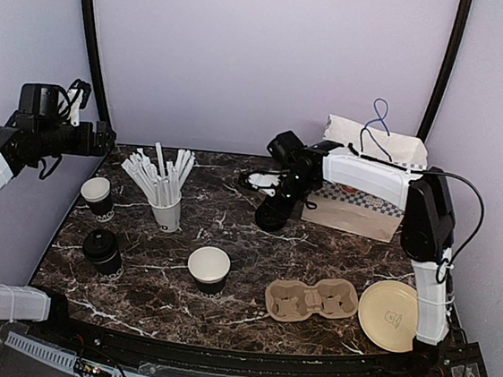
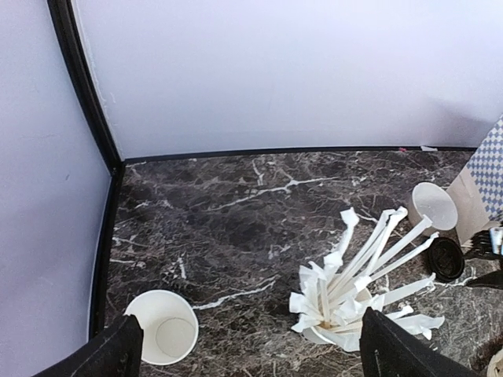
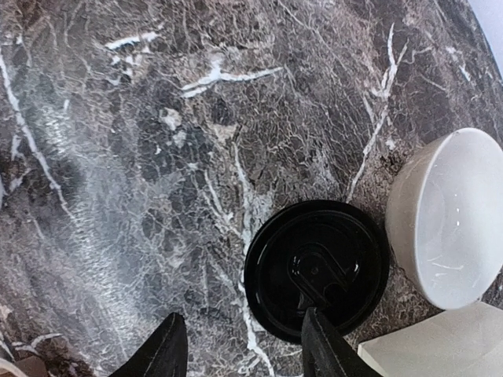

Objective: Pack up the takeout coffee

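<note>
A black lid lies under my right gripper (image 3: 240, 320). One finger is over its rim and the other over bare table (image 3: 118, 157). They are half apart and hold nothing. A white bowl (image 3: 444, 220) sits just past the lid. An open cup (image 2: 161, 338) sits below my left gripper (image 2: 251, 318), spread wide. The table is dark stone with white lines. Pale purple walls (image 1: 265, 55) stand around it.

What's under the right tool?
A black lid, seen from above against the table, next to a white bowl. One finger covers the lid's near edge. Whether a cup sits beneath the lid cannot be seen.
</note>
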Controlling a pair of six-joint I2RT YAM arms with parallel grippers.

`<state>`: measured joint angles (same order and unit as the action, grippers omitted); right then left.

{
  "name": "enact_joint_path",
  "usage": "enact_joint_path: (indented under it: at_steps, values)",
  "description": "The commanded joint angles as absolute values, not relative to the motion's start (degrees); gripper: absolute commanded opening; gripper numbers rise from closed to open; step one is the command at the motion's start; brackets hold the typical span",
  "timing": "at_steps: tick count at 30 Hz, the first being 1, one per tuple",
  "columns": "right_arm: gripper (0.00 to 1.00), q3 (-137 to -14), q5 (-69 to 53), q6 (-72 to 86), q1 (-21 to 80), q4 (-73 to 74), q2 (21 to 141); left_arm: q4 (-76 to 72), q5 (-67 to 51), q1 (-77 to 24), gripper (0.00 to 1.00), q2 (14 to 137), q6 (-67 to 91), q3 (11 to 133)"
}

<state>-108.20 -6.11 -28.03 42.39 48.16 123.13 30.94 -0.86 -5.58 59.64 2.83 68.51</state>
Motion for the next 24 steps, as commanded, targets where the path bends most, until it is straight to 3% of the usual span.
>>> enact_joint_path:
  at_steps: [1, 10, 24]
  values:
    - [0.49, -113.0, -2.1, -27.8, 42.5, 50.8, 128.4, 16.5, -6.8, -5.6, 0.99, 54.9, 4.6, 62.1]
    - [0.47, -115.5, -0.3, -27.3, 42.5, 51.7, 133.2, 20.2, -16.0, -5.7, 0.83, 54.5, 4.9, 62.6]
    - [0.23, -115.9, -1.0, -27.2, 42.5, 52.4, 134.2, 22.4, -18.2, -5.7, 0.81, 53.9, 6.9, 64.2]
